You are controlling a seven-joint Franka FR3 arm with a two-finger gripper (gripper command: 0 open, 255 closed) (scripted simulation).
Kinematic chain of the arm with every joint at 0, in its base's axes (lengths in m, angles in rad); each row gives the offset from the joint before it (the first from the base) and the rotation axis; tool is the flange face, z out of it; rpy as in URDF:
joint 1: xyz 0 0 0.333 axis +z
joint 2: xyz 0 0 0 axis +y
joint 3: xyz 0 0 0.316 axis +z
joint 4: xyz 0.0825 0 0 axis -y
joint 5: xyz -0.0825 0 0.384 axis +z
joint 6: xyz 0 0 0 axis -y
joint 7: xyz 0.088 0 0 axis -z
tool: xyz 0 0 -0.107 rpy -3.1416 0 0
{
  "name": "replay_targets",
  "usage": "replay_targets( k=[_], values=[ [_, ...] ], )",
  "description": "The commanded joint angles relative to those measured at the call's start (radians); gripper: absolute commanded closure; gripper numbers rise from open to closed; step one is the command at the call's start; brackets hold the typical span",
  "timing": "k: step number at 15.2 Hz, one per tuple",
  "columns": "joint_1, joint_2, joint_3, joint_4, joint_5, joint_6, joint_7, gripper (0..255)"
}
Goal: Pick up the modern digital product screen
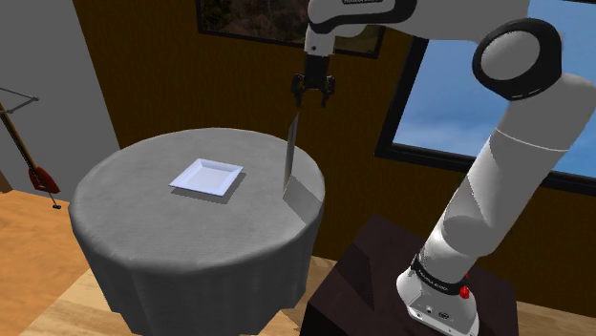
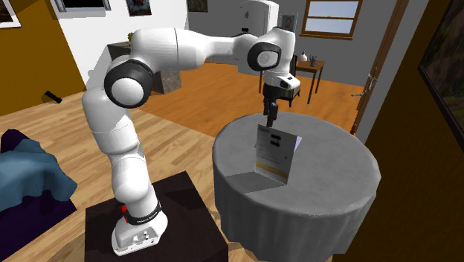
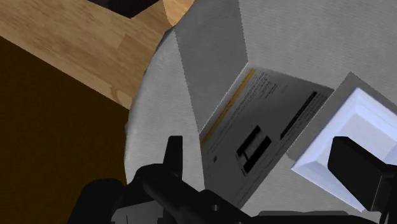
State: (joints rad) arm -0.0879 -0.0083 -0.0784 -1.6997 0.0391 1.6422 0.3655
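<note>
The screen (image 1: 289, 157) is a thin flat panel standing nearly upright on the round grey-draped table (image 1: 134, 191), close to the edge nearest the stand. Its white face (image 2: 274, 152) carries black print and a yellow stripe. My gripper (image 1: 312, 94) hangs just above the panel's top edge. In the wrist view the two fingers stand wide apart and touch nothing, with the gripper (image 3: 261, 145) over the screen (image 3: 254, 127). From the second exterior view the gripper (image 2: 270, 113) sits right over the panel's top.
A white square plate (image 1: 206, 177) lies mid-table beyond the screen; one finger partly covers the plate (image 3: 356, 121) in the wrist view. The dark stand (image 1: 382, 277) is beside the table. A window (image 1: 535, 105) and brown wall lie behind, wooden floor (image 2: 186, 112) around.
</note>
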Motion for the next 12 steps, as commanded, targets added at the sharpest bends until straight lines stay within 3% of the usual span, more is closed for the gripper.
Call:
replay_targets(
  k=[1,10,12],
  values=[
    [-0.012,0.096,-0.012,0.106,0.017,-0.02,0.038,0],
    [-0.106,0.517,-0.065,0.653,0.116,-0.193,0.184,0],
    [-0.103,0.505,-0.064,0.606,0.114,-0.159,0.181,0]
  ],
)
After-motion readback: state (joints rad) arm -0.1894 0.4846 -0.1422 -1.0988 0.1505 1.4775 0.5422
